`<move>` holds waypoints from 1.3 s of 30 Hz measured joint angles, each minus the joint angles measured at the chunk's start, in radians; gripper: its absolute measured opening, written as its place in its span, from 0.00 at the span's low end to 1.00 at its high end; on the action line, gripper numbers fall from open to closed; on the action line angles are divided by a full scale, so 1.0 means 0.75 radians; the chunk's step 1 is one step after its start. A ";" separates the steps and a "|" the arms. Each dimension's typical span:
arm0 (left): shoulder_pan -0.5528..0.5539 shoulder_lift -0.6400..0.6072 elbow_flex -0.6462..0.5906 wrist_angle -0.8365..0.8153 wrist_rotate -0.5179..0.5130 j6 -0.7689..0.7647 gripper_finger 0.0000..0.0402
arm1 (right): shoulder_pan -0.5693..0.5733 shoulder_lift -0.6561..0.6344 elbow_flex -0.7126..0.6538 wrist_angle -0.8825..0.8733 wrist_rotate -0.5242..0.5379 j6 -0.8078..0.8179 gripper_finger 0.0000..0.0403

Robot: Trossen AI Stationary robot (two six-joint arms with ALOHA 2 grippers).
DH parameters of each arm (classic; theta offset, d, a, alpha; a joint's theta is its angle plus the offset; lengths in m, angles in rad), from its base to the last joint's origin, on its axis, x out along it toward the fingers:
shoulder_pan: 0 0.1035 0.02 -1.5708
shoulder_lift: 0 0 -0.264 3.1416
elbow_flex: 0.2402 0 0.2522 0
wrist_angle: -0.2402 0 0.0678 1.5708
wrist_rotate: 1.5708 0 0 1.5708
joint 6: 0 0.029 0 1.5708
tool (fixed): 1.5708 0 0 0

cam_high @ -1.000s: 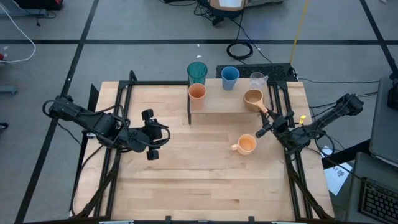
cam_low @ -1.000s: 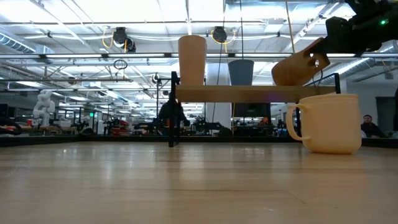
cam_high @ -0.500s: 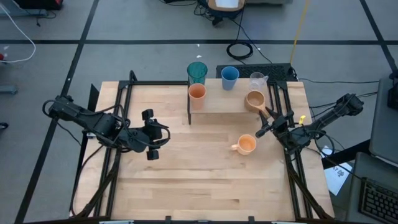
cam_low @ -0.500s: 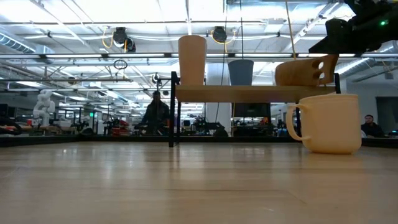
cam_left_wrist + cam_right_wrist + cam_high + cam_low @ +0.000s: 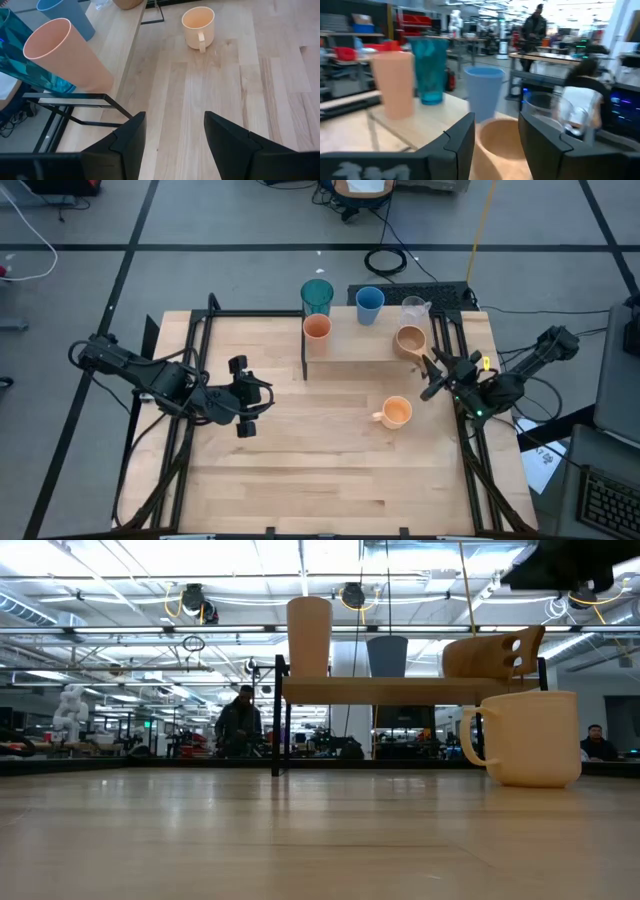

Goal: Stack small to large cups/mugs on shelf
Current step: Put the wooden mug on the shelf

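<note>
The shelf [image 5: 365,348] stands at the table's far side. On it are the orange cup [image 5: 316,330], the teal tumbler [image 5: 317,293], the blue cup [image 5: 369,303], the clear handled cup [image 5: 414,308] and the brown wooden mug [image 5: 408,339], which stands upright on its base at the right end [image 5: 490,655]. The orange handled mug [image 5: 397,412] rests on the tabletop in front of the shelf. My right gripper [image 5: 432,377] is open, raised above and just right of the wooden mug [image 5: 495,127], touching nothing. My left gripper [image 5: 248,395] hovers open over the table's left middle.
Black frame rails run along the table's left and right sides [image 5: 470,440]. A wide stretch of bare tabletop [image 5: 320,470] lies near the front edge. People move about in the room beyond the table [image 5: 238,720].
My right gripper has tipped the brown wooden mug from a slant to upright on the shelf's right end, has let go of it, and has then risen a little. The mug now stands alone.
</note>
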 joint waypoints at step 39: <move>0.000 0.000 0.000 0.074 0.007 0.095 0.50 | -0.006 0.595 0.281 -0.841 -0.928 1.466 0.00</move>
